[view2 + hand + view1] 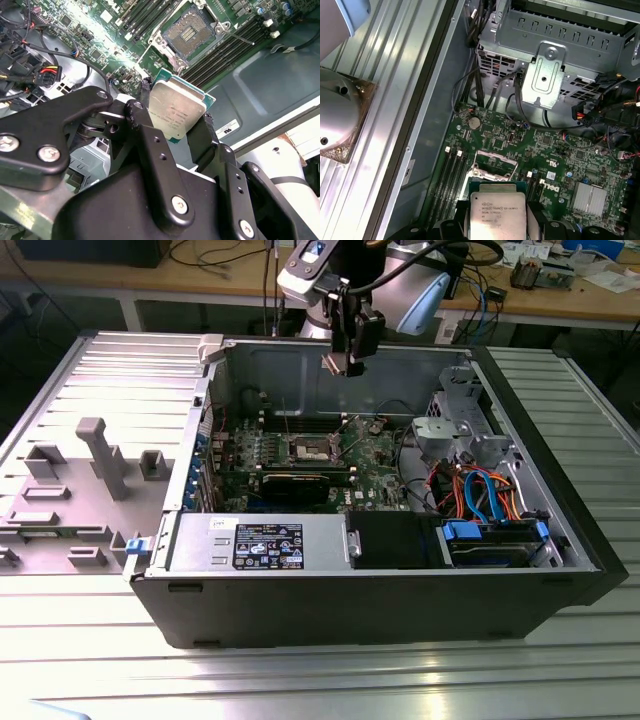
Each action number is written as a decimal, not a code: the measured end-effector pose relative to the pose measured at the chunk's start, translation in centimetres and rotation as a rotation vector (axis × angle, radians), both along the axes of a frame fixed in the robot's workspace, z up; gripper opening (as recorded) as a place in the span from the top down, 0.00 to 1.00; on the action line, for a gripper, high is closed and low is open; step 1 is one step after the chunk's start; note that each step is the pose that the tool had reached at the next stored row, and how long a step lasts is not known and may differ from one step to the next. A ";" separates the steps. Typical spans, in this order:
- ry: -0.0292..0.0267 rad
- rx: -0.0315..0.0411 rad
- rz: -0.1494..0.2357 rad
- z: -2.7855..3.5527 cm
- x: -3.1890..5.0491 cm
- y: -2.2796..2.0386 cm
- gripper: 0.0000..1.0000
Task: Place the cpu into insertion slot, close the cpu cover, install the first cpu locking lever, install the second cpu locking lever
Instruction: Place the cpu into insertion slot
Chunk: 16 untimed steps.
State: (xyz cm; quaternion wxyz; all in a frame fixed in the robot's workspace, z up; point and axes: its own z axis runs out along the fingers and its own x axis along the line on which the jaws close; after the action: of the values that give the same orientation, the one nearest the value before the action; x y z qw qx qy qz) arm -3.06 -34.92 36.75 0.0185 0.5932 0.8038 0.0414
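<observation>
My gripper (pixel 348 362) hangs high above the open computer case, shut on the cpu (pixel 343 365). The cpu (pixel 177 107) is a flat silver-topped square on a green base, pinched by its edges between two black fingers (pixel 145 100). In the first wrist view the cpu (pixel 495 215) covers the near edge of the insertion slot (pixel 492 167). That slot (pixel 192 31) lies uncovered on the green motherboard, its dark pin field ringed by shiny metal. From outside, the slot (pixel 310 448) sits well below the gripper, towards the exterior view's left. I cannot make out the cpu cover apart from the slot's metal frame.
The case (pixel 150 585) lies on its side on a ribbed metal table. A labelled power supply (pixel 270 545) lines its near wall. A drive cage (pixel 460 430) and orange and blue cables (pixel 480 490) fill its right. Long memory slots (pixel 230 47) flank the socket. A grey fixture (pixel 100 455) stands at left.
</observation>
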 end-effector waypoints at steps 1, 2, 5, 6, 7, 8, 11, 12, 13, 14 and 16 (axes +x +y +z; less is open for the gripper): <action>-0.0001 0.0001 -0.001 0.00 0.00 0.00 0.45; 0.0000 0.0000 -0.001 0.00 0.00 0.00 0.45; 0.0000 0.0000 -0.004 0.00 0.00 0.00 0.45; 0.0000 0.0000 -0.006 0.00 0.00 0.00 0.45; -0.0001 0.0000 -0.007 0.00 0.00 0.00 0.45; -0.0001 0.0000 -0.010 0.00 0.00 0.00 0.45; -0.0001 0.0000 -0.015 0.00 -0.03 0.00 0.45; -0.0001 0.0000 -0.018 0.00 -0.03 0.00 0.45; 0.0000 0.0000 -0.020 0.00 -0.04 0.00 0.45; 0.0000 0.0000 -0.024 0.00 -0.04 0.00 0.45; -0.0001 0.0000 -0.038 0.00 -0.08 0.00 0.45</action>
State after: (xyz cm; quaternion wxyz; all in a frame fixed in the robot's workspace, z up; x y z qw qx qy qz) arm -3.14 -34.92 36.75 0.0193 0.6084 0.7923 0.0410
